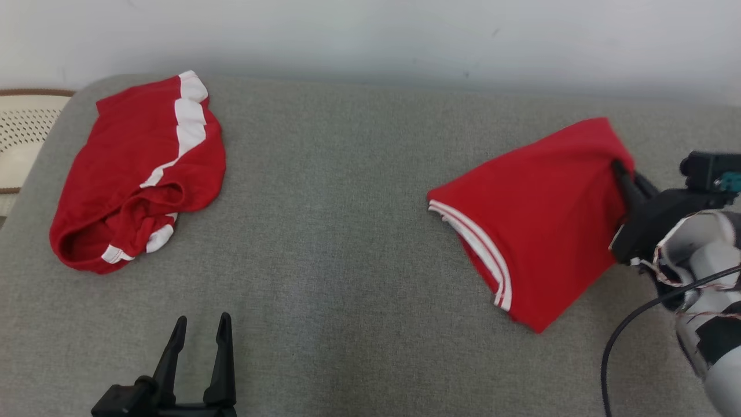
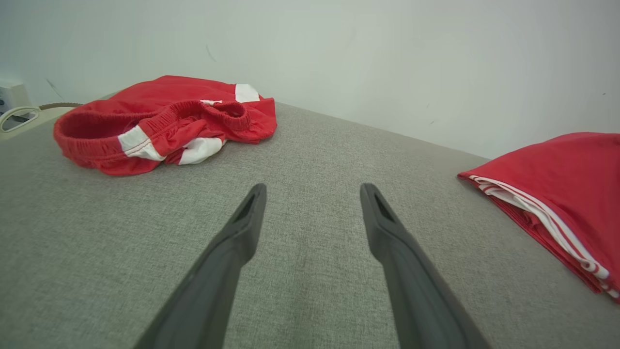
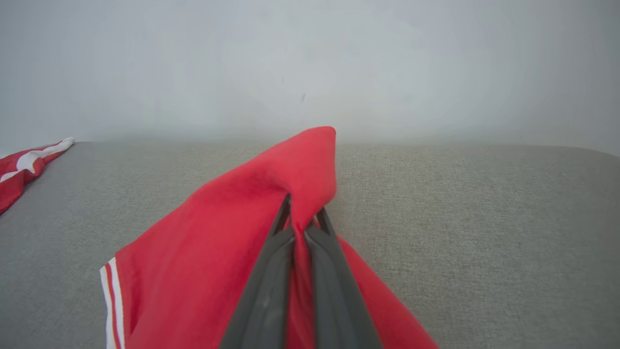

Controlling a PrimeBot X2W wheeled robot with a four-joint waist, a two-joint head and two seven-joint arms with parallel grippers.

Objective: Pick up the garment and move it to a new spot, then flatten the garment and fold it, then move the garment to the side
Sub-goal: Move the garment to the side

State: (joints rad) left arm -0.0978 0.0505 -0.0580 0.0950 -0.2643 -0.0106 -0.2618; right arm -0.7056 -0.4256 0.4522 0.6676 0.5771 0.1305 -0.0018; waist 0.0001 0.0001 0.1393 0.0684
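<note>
**Apparently the closing step: carrying aside**

Calls next for a clean lift and a steady sideways carry, keeping the fold closed. Laid on a grey woven upholstered surface (image 1: pixel 347 243), on its right half: a folded red knit garment with white-striped hem (image 1: pixel 538 226), far right corner raised in a peak. Turned with the striped hem toward the surface's middle; long axis slanting from that hem to the raised corner. Well apart, far left: crumpled red shorts with white side panels (image 1: pixel 139 174). Pressed together on the raised corner, pinching cloth: right gripper (image 3: pixel 302 213). Spread wide over bare surface, holding nothing: left gripper (image 2: pixel 312 191).
</note>
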